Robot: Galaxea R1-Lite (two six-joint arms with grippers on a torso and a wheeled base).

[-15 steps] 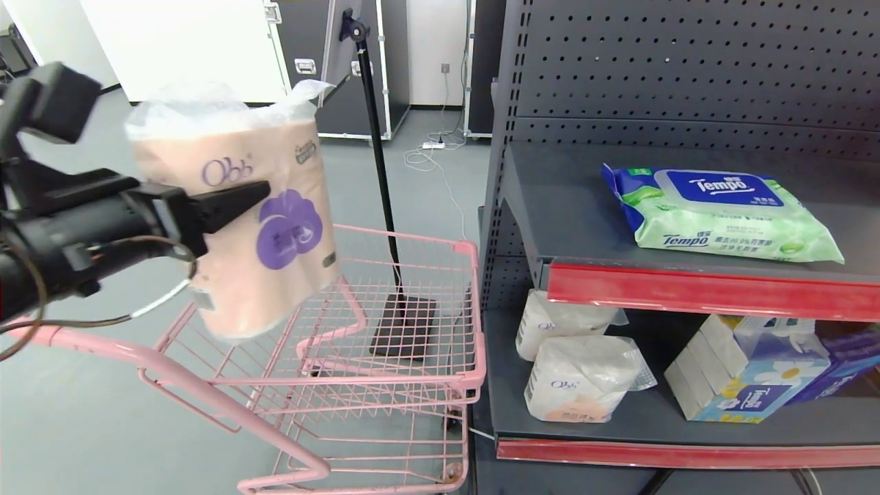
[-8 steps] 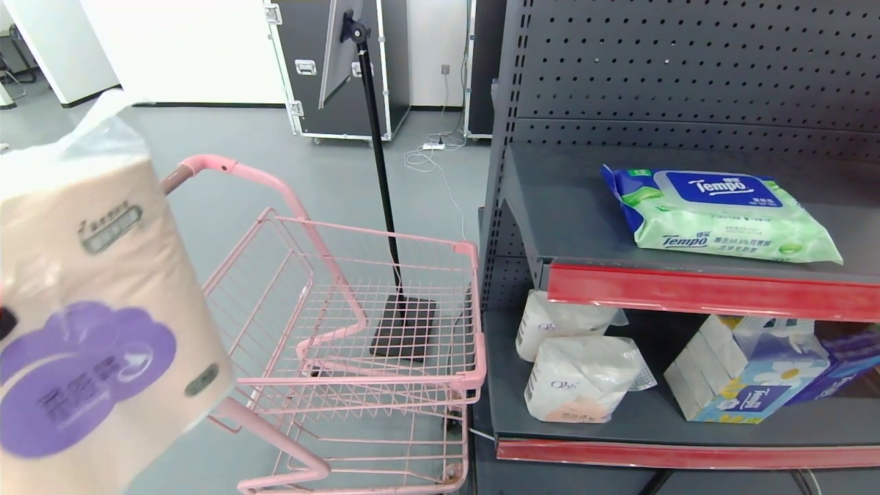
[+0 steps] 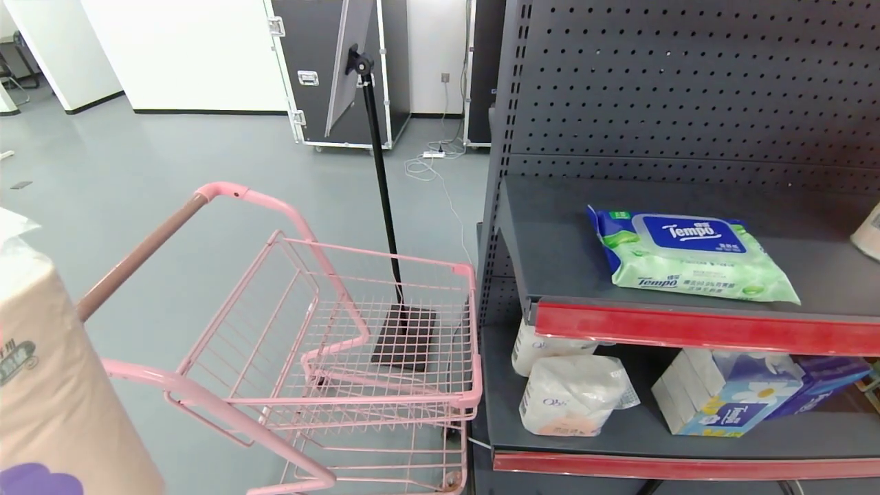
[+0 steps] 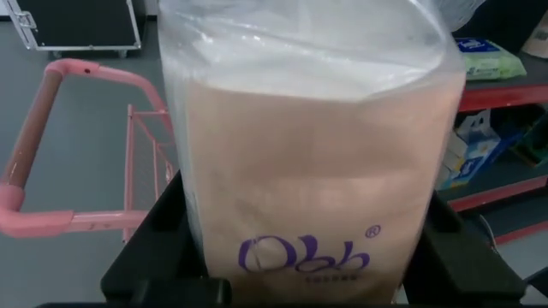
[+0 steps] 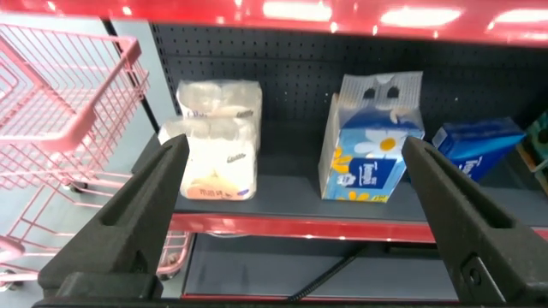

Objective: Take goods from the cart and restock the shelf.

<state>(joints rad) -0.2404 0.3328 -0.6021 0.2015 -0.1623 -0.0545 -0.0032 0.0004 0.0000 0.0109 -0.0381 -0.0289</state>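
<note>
One toilet-paper pack (image 4: 308, 171) is clamped in the left end effector (image 4: 304, 257), near left of the cart (image 3: 385, 323), well apart from the shelf (image 3: 550, 240). The right end effector (image 5: 294, 144) gapes wide, empty. Risk: the bulky pack snags the shelf edge, or slick wrap slips.

Right gripper (image 5: 293, 147), matte black wedge fingers (image 5: 128, 224) (tapering to blunt tips), left gripper (image 4: 306, 195) likewise black

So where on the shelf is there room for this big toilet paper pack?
Top shelf: bare at its left end, beside the wipes, and between wipes and back panel. Bottom shelf is crowded: paper packs, tissue boxes.
</note>
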